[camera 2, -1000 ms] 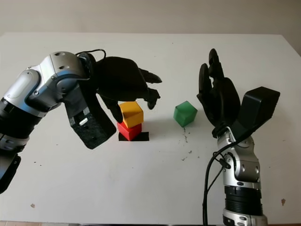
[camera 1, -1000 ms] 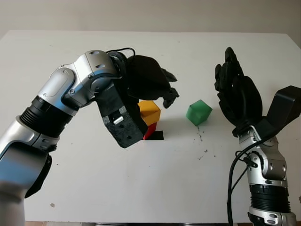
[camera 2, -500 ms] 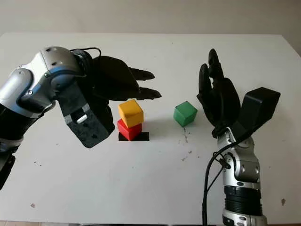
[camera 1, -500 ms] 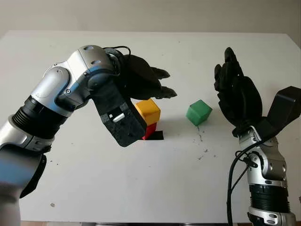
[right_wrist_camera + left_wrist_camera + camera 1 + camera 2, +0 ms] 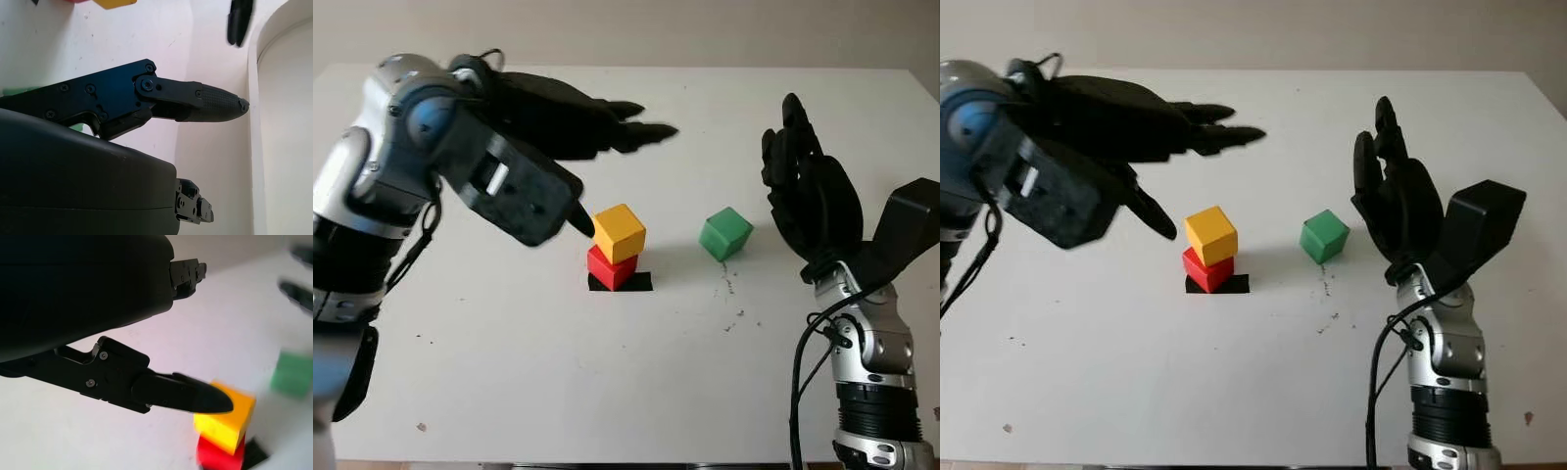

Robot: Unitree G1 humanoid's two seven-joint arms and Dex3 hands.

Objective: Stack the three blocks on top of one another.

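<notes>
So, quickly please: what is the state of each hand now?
Left hand: open, holding nothing, above and behind the yellow block.
Right hand: open, holding nothing, beside the green block.

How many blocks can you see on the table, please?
3: a red block on a black patch, a yellow block stacked on it, and a green block standing alone to their right.

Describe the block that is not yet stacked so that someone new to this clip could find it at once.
On the white table, find the yellow block sitting on the red block near the middle. The green block stands alone on the table between that pair and the open right hand, the only block with nothing above or below.
</notes>
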